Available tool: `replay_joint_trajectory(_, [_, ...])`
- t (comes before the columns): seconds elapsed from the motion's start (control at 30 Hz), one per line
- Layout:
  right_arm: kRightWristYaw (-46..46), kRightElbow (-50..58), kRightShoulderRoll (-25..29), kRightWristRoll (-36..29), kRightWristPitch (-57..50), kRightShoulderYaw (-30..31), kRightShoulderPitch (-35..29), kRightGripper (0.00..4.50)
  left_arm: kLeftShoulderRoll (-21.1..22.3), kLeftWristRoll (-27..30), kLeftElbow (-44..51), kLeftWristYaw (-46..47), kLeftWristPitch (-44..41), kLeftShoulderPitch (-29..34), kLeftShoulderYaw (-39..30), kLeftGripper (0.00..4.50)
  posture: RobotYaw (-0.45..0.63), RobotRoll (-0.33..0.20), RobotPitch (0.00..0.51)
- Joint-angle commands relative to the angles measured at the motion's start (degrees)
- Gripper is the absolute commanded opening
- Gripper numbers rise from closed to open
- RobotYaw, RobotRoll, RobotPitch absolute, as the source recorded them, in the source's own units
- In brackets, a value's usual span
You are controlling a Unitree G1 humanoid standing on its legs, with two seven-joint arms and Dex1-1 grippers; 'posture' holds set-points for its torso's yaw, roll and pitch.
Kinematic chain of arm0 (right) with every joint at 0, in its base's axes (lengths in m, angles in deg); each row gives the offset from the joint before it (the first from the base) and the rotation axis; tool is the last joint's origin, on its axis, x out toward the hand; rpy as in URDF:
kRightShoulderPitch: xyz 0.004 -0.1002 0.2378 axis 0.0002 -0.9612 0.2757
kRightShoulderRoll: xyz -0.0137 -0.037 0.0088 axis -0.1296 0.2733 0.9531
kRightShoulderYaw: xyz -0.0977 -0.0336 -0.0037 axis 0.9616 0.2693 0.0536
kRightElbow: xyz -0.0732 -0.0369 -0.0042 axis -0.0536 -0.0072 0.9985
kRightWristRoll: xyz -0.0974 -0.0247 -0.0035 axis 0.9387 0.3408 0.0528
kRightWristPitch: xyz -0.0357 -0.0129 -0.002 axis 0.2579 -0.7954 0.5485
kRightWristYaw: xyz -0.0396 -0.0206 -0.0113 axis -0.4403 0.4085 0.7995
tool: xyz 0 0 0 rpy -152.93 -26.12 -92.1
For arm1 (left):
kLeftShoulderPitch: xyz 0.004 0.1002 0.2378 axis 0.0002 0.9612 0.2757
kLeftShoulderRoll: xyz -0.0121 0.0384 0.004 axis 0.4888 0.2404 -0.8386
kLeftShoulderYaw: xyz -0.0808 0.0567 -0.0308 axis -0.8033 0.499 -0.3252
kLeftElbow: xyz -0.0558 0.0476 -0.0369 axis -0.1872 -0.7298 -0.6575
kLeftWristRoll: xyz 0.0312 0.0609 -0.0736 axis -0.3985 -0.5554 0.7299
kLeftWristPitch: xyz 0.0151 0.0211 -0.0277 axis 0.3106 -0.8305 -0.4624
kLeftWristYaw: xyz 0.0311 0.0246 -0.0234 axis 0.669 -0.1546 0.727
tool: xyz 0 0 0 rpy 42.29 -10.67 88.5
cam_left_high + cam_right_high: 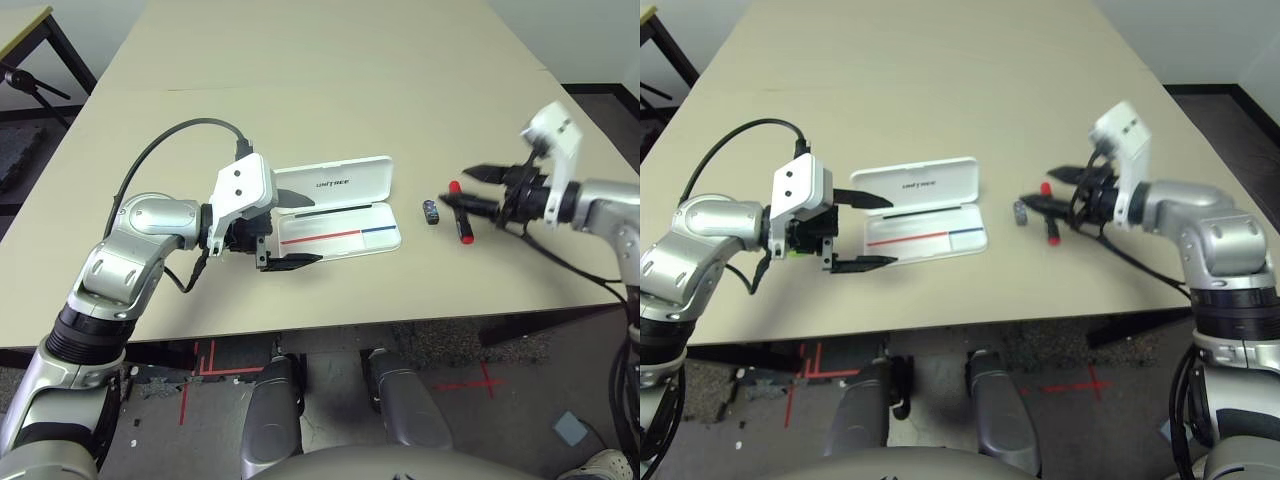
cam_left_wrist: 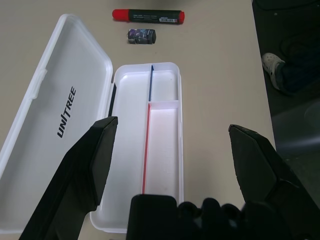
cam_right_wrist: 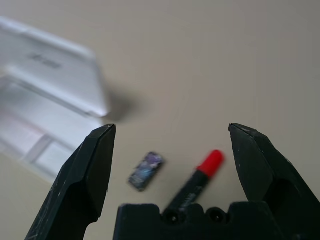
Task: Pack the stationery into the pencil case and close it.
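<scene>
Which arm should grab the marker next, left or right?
Probably the right: its open tool hovers right by the marker, while the left tool is over at the case.

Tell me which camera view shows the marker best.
The left wrist view: it shows the whole marker, both red ends clear. In both eye views the right gripper partly covers it; the right wrist view cuts off one end.

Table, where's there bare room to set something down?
The broad stretch of table beyond the open pencil case's lid is free, as is the strip between case and near edge. It's crowded at the case's left end, by the left gripper, and around the marker and small dark piece.
</scene>
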Motion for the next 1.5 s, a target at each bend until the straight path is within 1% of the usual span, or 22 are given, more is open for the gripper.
replay_joint_trajectory(0.03, [4.30, -2.08, 0.23, -0.07, -7.02, -1.48, 2.12, 4.50, 0.33, -0.60, -0.03, -0.34, 0.51, -1.25, 1.31, 4.49, -0.18, 0.000, 0.149])
replay_joint_trajectory(0.13, [6.18, -3.70, 0.69, 0.33, -11.07, -0.57, 3.18, 4.50, 0.49, -1.23, -0.46, -0.50, 0.87, -1.65, 1.94, 4.49, -0.19, 0.000, 0.148])
replay_joint_trajectory(0.23, [7.75, -6.10, 0.83, 2.16, -13.49, 2.24, 3.72, 4.50, 0.54, -1.66, -0.76, -0.45, 1.00, -1.94, 2.35, 4.49, -0.19, 0.000, 0.148])
replay_joint_trajectory(0.4, [8.27, -9.98, -1.00, 3.20, -15.24, 5.27, 5.82, 4.50, 0.71, -2.10, -1.15, -0.50, 1.22, -2.22, 2.84, 4.49, -0.18, 0.000, 0.147])
replay_joint_trajectory(0.63, [7.44, -11.70, -4.02, 3.69, -14.15, 8.12, 6.01, 4.50, 0.65, -2.89, -1.03, -0.31, 1.31, -2.23, 3.27, 4.49, -0.18, 0.000, 0.146])
replay_joint_trajectory(0.9, [7.72, -17.11, -6.18, 6.66, -11.86, 11.45, 6.37, 4.50, 0.15, -2.51, -0.39, -0.08, 0.75, -2.55, 3.31, 4.49, -0.17, 0.000, 0.146])
replay_joint_trajectory(1.03, [8.02, -20.00, -7.33, 7.97, -9.31, 11.92, 6.17, 4.50, 0.29, -2.39, 0.24, 0.00, 0.61, -2.30, 3.16, 4.49, -0.16, 0.000, 0.147])
replay_joint_trajectory(1.2, [8.69, -22.42, -8.27, 8.87, -7.14, 11.11, 6.23, 4.50, 0.25, -2.20, 0.99, 0.22, 0.25, -2.19, 2.96, 4.49, -0.15, 0.000, 0.151])
replay_joint_trajectory(1.3, [8.19, -22.44, -8.20, 8.84, -6.69, 10.70, 5.99, 3.85, 0.34, -2.06, 1.82, 0.36, 0.10, -1.32, 2.92, 4.50, -0.15, 0.000, 0.153])
replay_joint_trajectory(1.33, [7.77, -22.06, -7.95, 8.80, -6.71, 10.77, 5.76, 3.47, 0.41, -1.99, 2.10, 0.35, 0.04, -0.99, 2.91, 4.50, -0.15, 0.000, 0.152])
replay_joint_trajectory(1.37, [7.53, -21.80, -7.54, 8.87, -6.76, 10.75, 5.63, 3.22, 0.59, -1.88, 2.30, 0.25, 0.04, -0.64, 2.78, 4.50, -0.15, 0.000, 0.148])
replay_joint_trajectory(1.4, [7.43, -21.58, -7.29, 8.94, -6.78, 10.67, 5.47, 2.75, 0.73, -1.81, 2.49, 0.20, 0.06, -0.33, 2.68, 4.50, -0.15, 0.000, 0.145])
replay_joint_trajectory(1.47, [7.23, -21.40, -6.69, 9.13, -6.74, 10.37, 5.40, 2.07, 1.01, -1.79, 2.31, 0.00, 0.29, -0.06, 2.47, 4.50, -0.15, 0.000, 0.137])
replay_joint_trajectory(1.5, [7.03, -21.20, -6.22, 9.22, -6.63, 10.25, 5.47, 1.62, 1.12, -1.83, 2.01, -0.16, 0.41, -0.19, 2.46, 4.50, -0.15, 0.000, 0.134])
